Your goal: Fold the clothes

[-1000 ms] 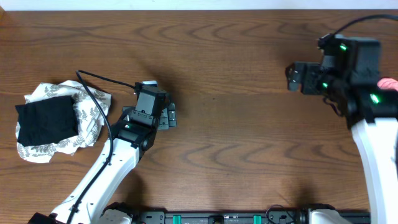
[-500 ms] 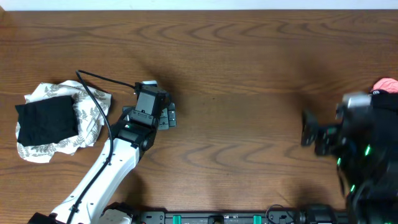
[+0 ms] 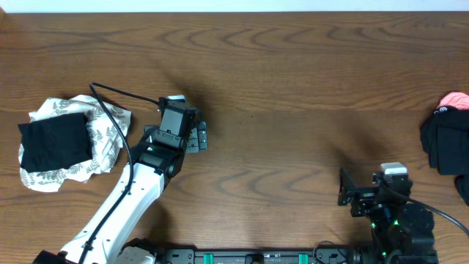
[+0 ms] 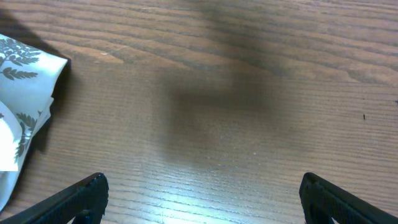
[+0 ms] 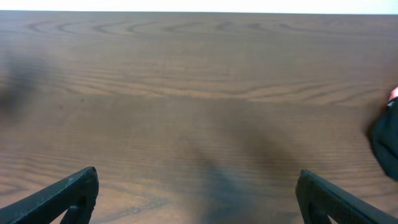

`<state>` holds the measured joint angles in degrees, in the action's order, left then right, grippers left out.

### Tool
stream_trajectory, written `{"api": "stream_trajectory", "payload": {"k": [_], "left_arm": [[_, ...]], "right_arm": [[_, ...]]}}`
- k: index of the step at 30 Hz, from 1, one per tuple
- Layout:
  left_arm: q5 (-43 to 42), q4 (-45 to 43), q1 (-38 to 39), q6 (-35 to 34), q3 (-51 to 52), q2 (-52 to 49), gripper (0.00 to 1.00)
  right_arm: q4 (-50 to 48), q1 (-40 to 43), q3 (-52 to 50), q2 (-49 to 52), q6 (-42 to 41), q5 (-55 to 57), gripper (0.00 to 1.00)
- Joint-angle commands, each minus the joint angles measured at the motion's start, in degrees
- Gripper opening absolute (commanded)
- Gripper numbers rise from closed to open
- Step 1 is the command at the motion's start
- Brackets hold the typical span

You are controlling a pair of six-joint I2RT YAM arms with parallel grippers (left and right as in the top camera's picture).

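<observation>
A folded black garment (image 3: 56, 141) lies on a white leaf-print garment (image 3: 102, 147) at the table's left; a corner of the leaf-print cloth shows in the left wrist view (image 4: 25, 93). A dark garment (image 3: 444, 143) with a pink garment (image 3: 455, 99) behind it lies at the right edge; its edge shows in the right wrist view (image 5: 387, 137). My left gripper (image 3: 199, 136) is open and empty, right of the left pile, in its own view too (image 4: 202, 196). My right gripper (image 3: 343, 189) is open and empty near the front edge, also seen from its wrist (image 5: 198, 193).
The brown wooden table (image 3: 278, 88) spans the whole view. A black cable (image 3: 124, 147) runs along the left arm. A rail with green clamps (image 3: 256, 257) lies along the front edge.
My right arm has pulled back from the far right of the table to the front edge, uncovering the dark and pink garments. The left arm has not moved.
</observation>
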<state>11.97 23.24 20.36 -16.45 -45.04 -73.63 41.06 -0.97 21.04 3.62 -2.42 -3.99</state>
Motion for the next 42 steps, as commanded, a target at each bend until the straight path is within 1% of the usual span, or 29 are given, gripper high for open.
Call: {"api": "stream_trajectory", "payload": {"k": [1,7,13,42], "left_arm": [[0.7,0.1,0.2,0.5,-0.8,-0.1,0.98],[0.7,0.1,0.2,0.5,-0.8,-0.1,0.98],[0.7,0.1,0.2,0.5,-0.8,-0.1,0.98],[0.7,0.2,0.2,0.5,-0.8,0.2,0.98]], "right_arm": [[-1.9,0.2,-4.0,-2.6,-1.0,0.5,0.99],[-5.0,0.2,-8.9,-3.3,-1.0,0.5,0.99],[-5.6,0.2,-12.2,-3.3,-1.0,-0.5,0.99],[-5.9,0.2,-12.2,-3.3,-0.9,-0.5,0.99]]}}
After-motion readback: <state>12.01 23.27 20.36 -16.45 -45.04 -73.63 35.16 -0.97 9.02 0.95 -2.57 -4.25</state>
